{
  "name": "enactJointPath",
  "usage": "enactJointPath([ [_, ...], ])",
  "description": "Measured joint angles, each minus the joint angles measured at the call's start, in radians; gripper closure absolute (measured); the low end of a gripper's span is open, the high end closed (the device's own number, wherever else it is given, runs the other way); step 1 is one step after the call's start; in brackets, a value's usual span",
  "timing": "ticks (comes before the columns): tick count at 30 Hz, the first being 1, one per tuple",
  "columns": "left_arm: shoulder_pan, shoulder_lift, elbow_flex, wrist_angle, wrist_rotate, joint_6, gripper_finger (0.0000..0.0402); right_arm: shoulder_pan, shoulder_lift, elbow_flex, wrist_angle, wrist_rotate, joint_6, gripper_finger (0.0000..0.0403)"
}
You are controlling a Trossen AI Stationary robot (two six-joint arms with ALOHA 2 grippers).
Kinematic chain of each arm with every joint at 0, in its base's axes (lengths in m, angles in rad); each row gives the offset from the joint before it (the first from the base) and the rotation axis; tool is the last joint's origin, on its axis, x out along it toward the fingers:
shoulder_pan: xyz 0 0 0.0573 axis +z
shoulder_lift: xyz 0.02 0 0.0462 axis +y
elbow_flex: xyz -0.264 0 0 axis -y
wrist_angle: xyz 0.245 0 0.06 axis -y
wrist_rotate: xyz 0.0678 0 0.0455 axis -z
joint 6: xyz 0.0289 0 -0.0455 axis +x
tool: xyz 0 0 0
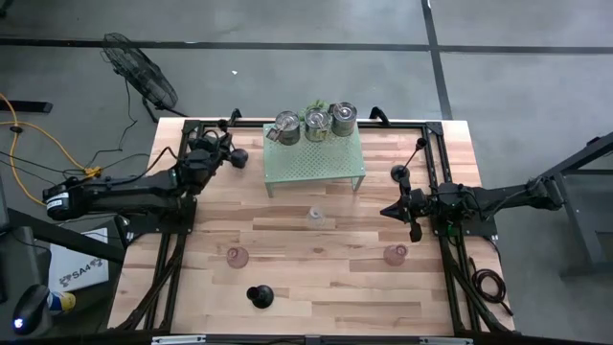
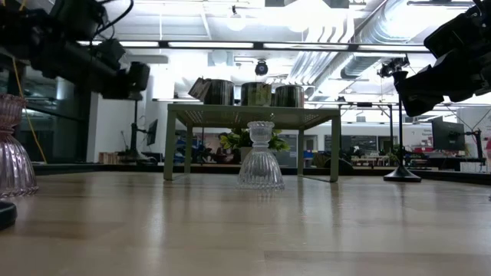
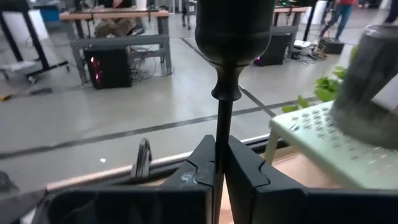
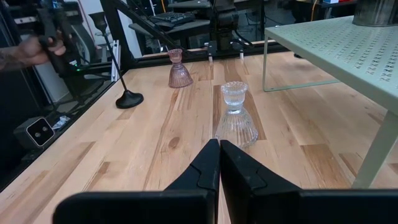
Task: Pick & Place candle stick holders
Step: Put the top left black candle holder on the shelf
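Note:
My left gripper (image 1: 222,151) is at the table's far left, shut on a black slim-stemmed candle stick holder (image 3: 231,37). Three shiny silver cups (image 1: 314,123) stand on the pale green rack (image 1: 314,165). On the table stand a clear glass holder (image 1: 314,218), two pink holders (image 1: 238,257) (image 1: 396,255), a black holder (image 1: 261,297) near the front and another black one (image 1: 402,173) at the back right. My right gripper (image 4: 219,155) hovers shut on nothing at the right, pointing at the clear holder (image 4: 236,119). My left gripper pinches the black holder's thin stem (image 3: 220,134) between its two fingers, a little below the cup (image 3: 233,31). The fingers (image 3: 245,165) come about level from the table's left and lie across the stem. The holder stands upright in the hold; its base is hidden.
The rack's legs (image 4: 264,62) stand between the two arms at the back. Black frame rails (image 1: 177,240) (image 1: 450,259) run along both sides of the table. A person's hand (image 4: 28,50) shows beyond the table's front edge. Bare wood lies in the middle front.

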Motion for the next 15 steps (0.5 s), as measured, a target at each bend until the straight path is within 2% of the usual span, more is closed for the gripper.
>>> enactJointPath([
  [4, 0.000, 0.000, 0.099, -0.104, 0.037, 0.055, 0.0391, 0.000, 0.000, 0.000, 0.000, 0.000, 0.000, 0.0399],
  [10, 0.000, 0.000, 0.282, -0.346, 0.085, 0.055, 0.0390, 0.000, 0.000, 0.000, 0.000, 0.000, 0.000, 0.0399],
  [15, 0.000, 0.000, 0.404, -0.516, 0.134, -0.027, 0.0390, 0.000, 0.000, 0.000, 0.000, 0.000, 0.000, 0.0398],
])
